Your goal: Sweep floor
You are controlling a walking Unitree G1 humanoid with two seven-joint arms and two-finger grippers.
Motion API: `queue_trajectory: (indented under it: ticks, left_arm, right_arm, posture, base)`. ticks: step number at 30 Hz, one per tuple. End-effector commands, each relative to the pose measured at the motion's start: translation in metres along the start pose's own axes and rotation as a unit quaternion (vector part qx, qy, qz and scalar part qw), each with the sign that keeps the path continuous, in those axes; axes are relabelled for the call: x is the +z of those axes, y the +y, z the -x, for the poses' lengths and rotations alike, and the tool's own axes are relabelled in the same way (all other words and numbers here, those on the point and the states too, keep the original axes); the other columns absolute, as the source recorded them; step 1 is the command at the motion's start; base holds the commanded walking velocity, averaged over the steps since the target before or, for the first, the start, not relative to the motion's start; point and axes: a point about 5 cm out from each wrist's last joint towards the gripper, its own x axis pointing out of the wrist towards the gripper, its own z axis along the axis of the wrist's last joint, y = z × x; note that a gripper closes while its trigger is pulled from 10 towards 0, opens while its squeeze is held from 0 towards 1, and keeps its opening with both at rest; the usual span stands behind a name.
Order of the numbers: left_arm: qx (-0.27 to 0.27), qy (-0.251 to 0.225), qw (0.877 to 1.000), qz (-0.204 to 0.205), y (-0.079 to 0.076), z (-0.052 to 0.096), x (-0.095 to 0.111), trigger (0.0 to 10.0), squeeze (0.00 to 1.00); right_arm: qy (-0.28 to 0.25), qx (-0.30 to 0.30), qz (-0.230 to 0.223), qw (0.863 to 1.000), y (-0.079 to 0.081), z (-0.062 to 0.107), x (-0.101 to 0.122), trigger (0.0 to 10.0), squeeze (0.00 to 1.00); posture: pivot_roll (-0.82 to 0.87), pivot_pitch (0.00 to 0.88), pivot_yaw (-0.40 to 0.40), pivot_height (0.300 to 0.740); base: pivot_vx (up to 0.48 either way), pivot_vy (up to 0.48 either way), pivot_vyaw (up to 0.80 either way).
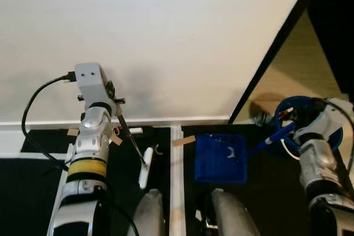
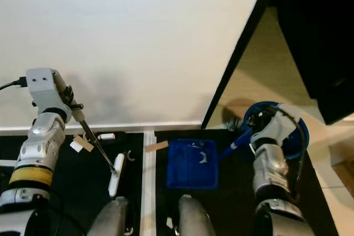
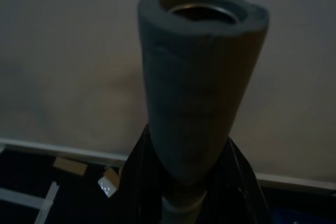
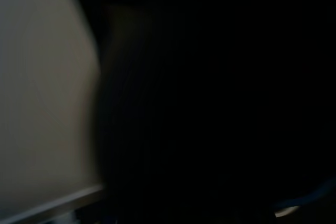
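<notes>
left gripper (image 3: 184, 192) jaws pinching broom handle (image 3: 199, 87) | right jaws: cannot tell, view dark

Broom (image 1: 144, 174) left, dustpan (image 1: 220, 158) right

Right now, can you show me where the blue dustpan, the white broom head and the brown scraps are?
blue dustpan (image 1: 220, 158): left eye view, middle of its tray.
white broom head (image 1: 145, 174): left eye view, its middle.
brown scrap (image 2: 156, 146): right eye view, its centre.
</notes>
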Motion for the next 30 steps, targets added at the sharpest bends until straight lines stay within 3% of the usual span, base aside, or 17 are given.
queue_trajectory:
  ticks: [1,4,10,15,23,30]
  left_arm:
    - [0.02,-0.02,0.999,-0.024,0.011,-0.001,0.007,10.0,0.0]
    - [0.024,-0.025,0.999,-0.034,0.019,-0.005,0.011,10.0,0.0]
    - [0.028,-0.027,0.998,-0.039,0.022,-0.009,0.015,10.0,0.0]
    - [0.061,-0.009,0.998,-0.035,0.032,-0.014,0.015,10.0,0.0]
    - [0.088,-0.006,0.996,-0.01,0.034,-0.015,0.014,10.0,0.0]
    - [0.074,-0.013,0.997,-0.023,0.029,-0.017,0.016,10.0,0.0]
  right_arm:
    - [-0.022,-0.007,0.006,1.0,-0.001,-0.002,0.008,10.0,0.0]
    - [-0.024,-0.026,0.03,0.999,-0.011,-0.008,0.017,10.0,0.0]
    - [-0.024,-0.032,0.041,0.998,-0.009,-0.013,0.022,10.0,0.0]
    - [-0.024,-0.009,0.035,0.999,0.006,-0.023,0.03,10.0,0.0]
    - [-0.018,0.019,0.035,0.999,0.02,-0.028,0.031,10.0,0.0]
    - [-0.02,0.038,0.036,0.998,0.03,-0.032,0.036,10.0,0.0]
  posture:
    - [0.02,0.127,0.024,0.74]
    - [0.02,0.133,0.031,0.74]
    - [0.03,0.158,0.036,0.74]
    - [0.03,0.164,0.026,0.74]
    - [0.04,0.164,0.014,0.74]
    - [0.05,0.164,0.01,0.74]
  base:
    - [0.0,0.0,0.0]
    - [0.0,0.0,0.0]
    - [0.0,0.0,0.0]
    - [0.0,-0.288,0.0]
    - [0.0,-0.42,0.0]
    - [0.0,0.0,0.8]
